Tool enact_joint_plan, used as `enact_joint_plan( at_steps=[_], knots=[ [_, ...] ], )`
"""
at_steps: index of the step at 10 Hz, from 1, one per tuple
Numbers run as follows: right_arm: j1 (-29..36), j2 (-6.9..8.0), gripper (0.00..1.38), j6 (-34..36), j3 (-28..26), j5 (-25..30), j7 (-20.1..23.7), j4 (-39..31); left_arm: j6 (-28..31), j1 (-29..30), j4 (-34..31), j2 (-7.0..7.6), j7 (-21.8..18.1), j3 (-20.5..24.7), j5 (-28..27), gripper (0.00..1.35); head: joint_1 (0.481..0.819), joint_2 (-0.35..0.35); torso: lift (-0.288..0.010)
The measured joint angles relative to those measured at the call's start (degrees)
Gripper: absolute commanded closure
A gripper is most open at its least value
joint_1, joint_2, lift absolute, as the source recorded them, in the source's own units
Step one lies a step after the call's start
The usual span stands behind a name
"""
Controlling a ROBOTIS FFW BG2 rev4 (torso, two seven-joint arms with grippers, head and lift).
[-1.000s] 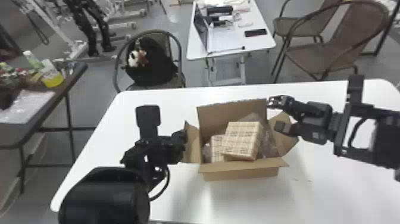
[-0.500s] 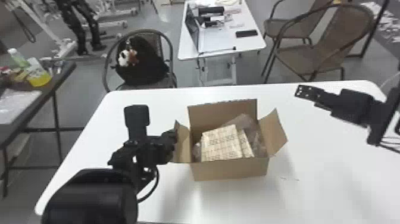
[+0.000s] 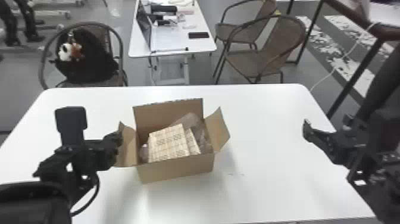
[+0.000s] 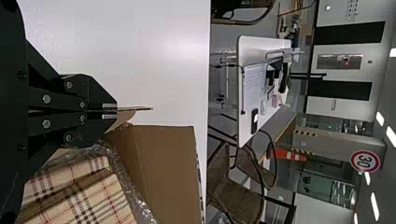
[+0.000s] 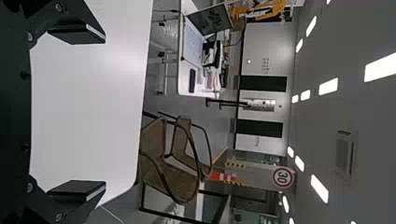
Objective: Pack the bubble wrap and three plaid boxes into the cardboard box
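Left gripper [image 4: 116, 111]: at left, clamped on flap [image 3: 128, 146]; tugging may tear it.
Right gripper [image 5: 104, 112]: right edge, fingers apart.
Boxes [image 3: 168, 143]: tilt may block closure.

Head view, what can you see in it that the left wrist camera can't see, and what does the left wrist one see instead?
In the head view: a black-and-white plush charm hanging on a black cloth bag, plus the right arm's black gripper.

In the left wrist view: an orange-and-white traffic cone and a round, red-rimmed sign.

In both: the open brown cardboard box, tan plaid boxes, clear bubble wrap and the left arm's black gripper.
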State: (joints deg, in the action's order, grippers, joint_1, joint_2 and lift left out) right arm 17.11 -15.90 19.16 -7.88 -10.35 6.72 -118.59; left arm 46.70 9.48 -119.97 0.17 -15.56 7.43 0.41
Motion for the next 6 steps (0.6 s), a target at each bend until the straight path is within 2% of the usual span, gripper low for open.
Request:
enact_joint_plan(
  at_steps=[1, 2, 4, 6],
  knots=[
    [2.14, 0.24, 0.19, -5.17, -2.71, 1.88, 5.14, 3.27, -0.19, 0.08, 0.0, 0.0, 0.0, 0.09, 0.14, 1.21, 0.695, -0.087, -0.092],
    [3.31, 0.4, 0.19, -6.91, -4.88, 2.1, 8.93, 6.04, -0.33, 0.14, 0.0, 0.0, 0.0, 0.17, 0.24, 1.21, 0.695, -0.096, -0.092],
    [3.72, 1.49, 0.19, -7.23, -5.72, 1.81, 9.32, 9.14, 0.35, -0.31, 0.0, 0.0, -0.04, 0.35, 0.24, 1.2, 0.695, -0.115, -0.092],
    [2.72, 3.0, 0.19, -7.12, -5.74, 3.33, 10.33, 10.59, 0.96, -1.43, 0.12, 0.0, -0.09, 1.66, -0.65, 1.2, 0.695, -0.1, -0.092]
  ],
)
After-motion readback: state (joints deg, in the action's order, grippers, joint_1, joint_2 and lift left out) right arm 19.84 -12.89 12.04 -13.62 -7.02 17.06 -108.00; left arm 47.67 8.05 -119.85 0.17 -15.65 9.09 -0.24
